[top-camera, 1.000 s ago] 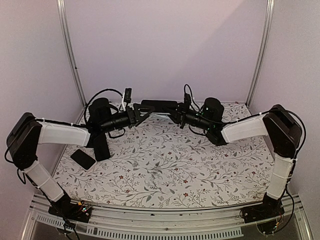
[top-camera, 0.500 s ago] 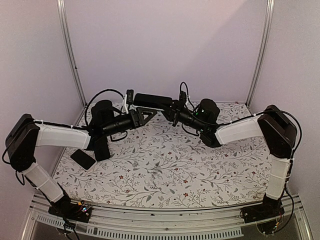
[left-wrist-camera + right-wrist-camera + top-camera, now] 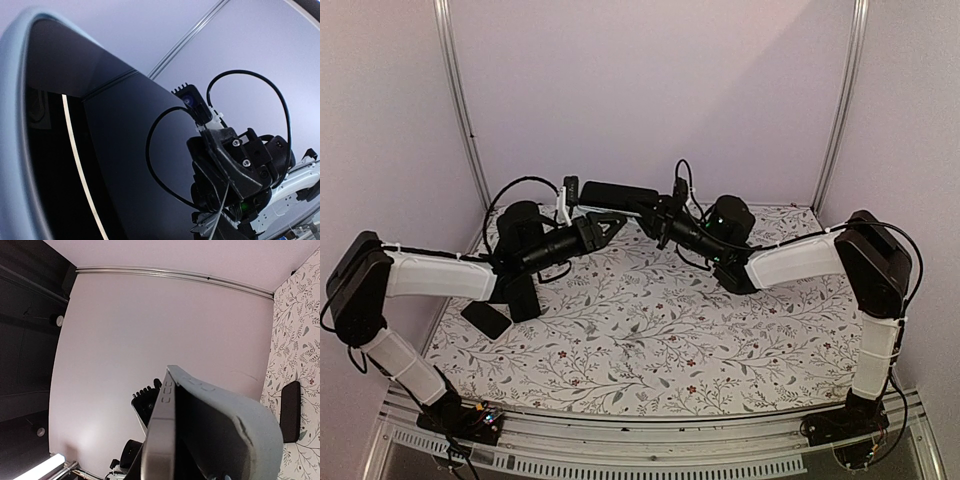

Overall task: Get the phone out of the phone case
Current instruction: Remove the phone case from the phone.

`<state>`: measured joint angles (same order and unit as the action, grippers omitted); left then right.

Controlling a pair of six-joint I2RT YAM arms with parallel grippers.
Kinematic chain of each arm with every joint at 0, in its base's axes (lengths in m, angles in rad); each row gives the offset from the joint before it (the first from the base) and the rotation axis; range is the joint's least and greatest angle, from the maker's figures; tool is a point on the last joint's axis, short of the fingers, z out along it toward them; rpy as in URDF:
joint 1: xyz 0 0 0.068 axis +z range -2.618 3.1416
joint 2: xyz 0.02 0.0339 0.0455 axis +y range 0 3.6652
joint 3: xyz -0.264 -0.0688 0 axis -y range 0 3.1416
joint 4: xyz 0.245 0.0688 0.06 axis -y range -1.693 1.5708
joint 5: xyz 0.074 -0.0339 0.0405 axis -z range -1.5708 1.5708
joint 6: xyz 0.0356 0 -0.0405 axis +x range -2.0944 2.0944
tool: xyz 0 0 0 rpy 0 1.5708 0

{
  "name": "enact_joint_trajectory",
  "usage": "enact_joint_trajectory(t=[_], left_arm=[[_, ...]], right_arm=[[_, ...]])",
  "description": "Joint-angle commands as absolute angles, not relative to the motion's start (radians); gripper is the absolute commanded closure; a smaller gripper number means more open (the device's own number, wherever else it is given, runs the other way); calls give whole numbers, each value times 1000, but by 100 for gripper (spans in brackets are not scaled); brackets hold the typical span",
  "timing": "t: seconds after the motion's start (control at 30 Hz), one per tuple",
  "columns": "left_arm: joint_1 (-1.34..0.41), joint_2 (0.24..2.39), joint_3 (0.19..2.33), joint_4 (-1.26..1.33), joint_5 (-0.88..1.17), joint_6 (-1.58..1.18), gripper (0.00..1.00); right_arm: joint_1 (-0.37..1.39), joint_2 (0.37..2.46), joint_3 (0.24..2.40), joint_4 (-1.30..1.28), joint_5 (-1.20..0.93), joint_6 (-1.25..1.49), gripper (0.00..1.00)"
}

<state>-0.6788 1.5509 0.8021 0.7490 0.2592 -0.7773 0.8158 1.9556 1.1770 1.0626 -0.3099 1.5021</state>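
Floral cloth covers the table (image 3: 650, 330) in the overhead view. Above its far edge, at upper centre, the phone case (image 3: 618, 192) hangs level in the air between both arms. The right gripper (image 3: 656, 212) is clamped tight on the case's right end. The left gripper (image 3: 608, 222) sits under the case's left end, and I cannot tell whether its jaws pinch it. A flat black slab (image 3: 485, 318) lies on the table at lower left.

The left wrist view is filled by the phone (image 3: 125, 165), its dark screen bordered on the left by the case's grey-blue rim.

In the right wrist view the grey-blue case rises edge-on from bottom centre.
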Motion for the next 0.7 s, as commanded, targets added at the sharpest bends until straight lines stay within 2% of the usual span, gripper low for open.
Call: enact_joint_trajectory(t=[0.0, 0.33, 0.67], left_arm=[[-689, 1530, 782, 768, 210, -772, 50], [-689, 1504, 754, 784, 133, -790, 67], [-684, 1474, 728, 746, 101, -779, 97]], right_arm=[[856, 1958, 1239, 1176, -325, 1507, 89], [856, 1915, 1205, 1135, -315, 1470, 89], [844, 1854, 1152, 1044, -290, 1414, 89]])
